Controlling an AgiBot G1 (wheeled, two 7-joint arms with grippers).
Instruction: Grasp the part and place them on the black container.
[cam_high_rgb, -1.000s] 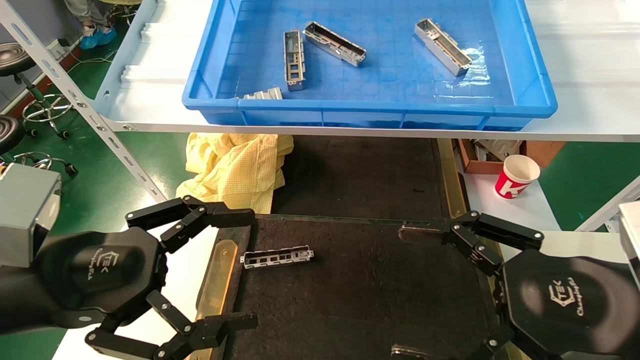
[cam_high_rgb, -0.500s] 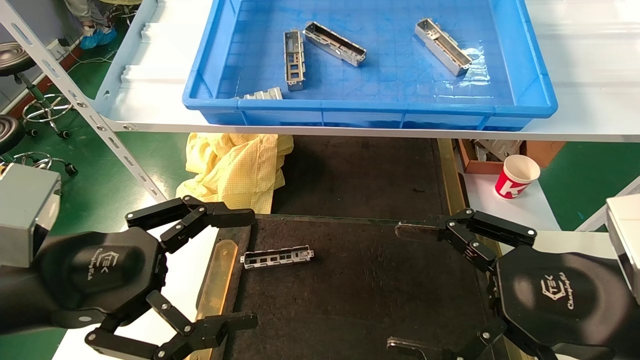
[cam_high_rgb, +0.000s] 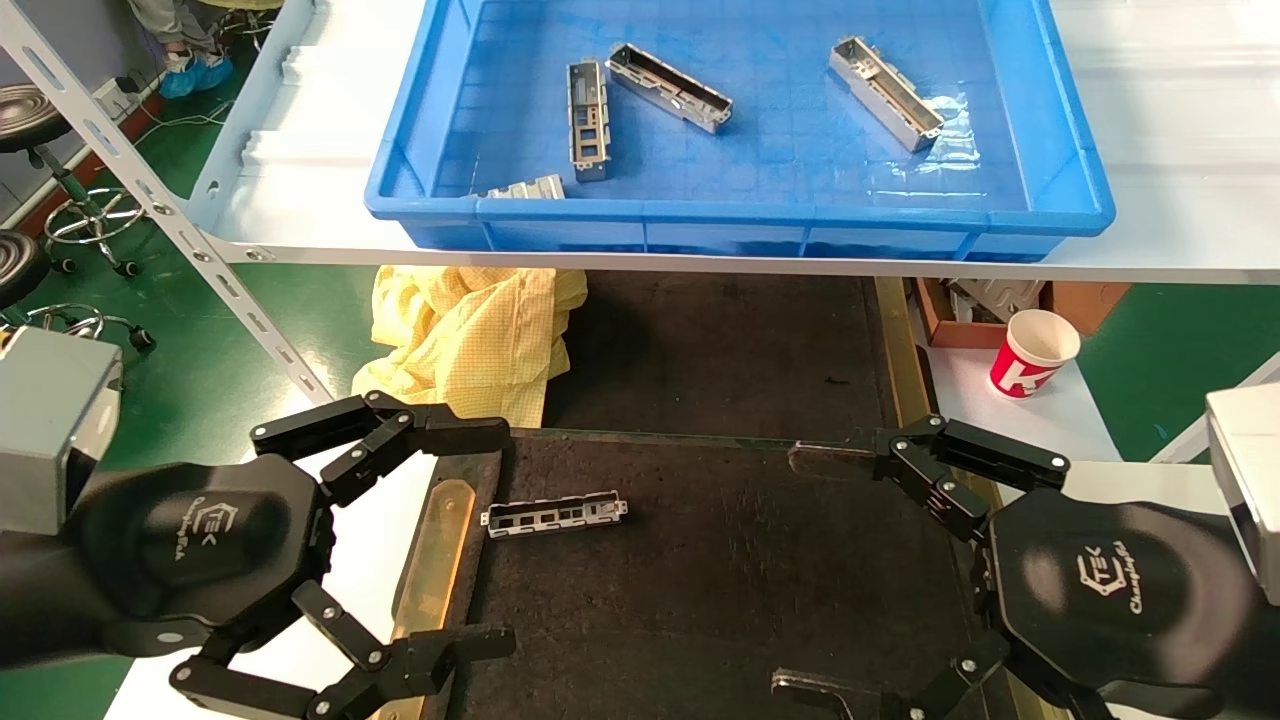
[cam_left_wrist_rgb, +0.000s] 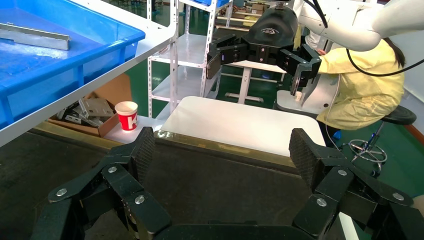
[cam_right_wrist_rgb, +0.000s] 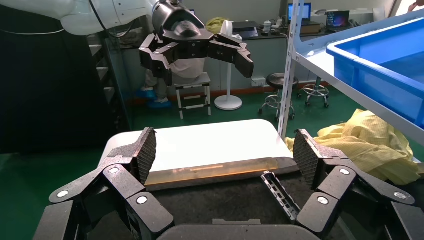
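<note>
A slim grey metal part (cam_high_rgb: 554, 514) with rectangular cut-outs lies on the black container (cam_high_rgb: 730, 580) near its left edge; it also shows in the right wrist view (cam_right_wrist_rgb: 281, 195). Three more parts (cam_high_rgb: 588, 119) (cam_high_rgb: 669, 87) (cam_high_rgb: 885, 79) lie in the blue crate, and a fourth (cam_high_rgb: 528, 187) leans at its front wall. My left gripper (cam_high_rgb: 480, 535) is open and empty over the container's left edge, just left of the part. My right gripper (cam_high_rgb: 810, 570) is open and empty over the container's right side. The black container also shows in the left wrist view (cam_left_wrist_rgb: 215, 185).
The blue crate (cam_high_rgb: 740, 215) stands on a white shelf above the container. A yellow cloth (cam_high_rgb: 470, 335) lies at the back left. A red and white paper cup (cam_high_rgb: 1033, 352) and a cardboard box (cam_high_rgb: 1000, 300) sit at the right. A brass strip (cam_high_rgb: 435, 555) runs along the container's left edge.
My right gripper has moved slightly left and forward over the container. The left gripper and the part have not moved.
</note>
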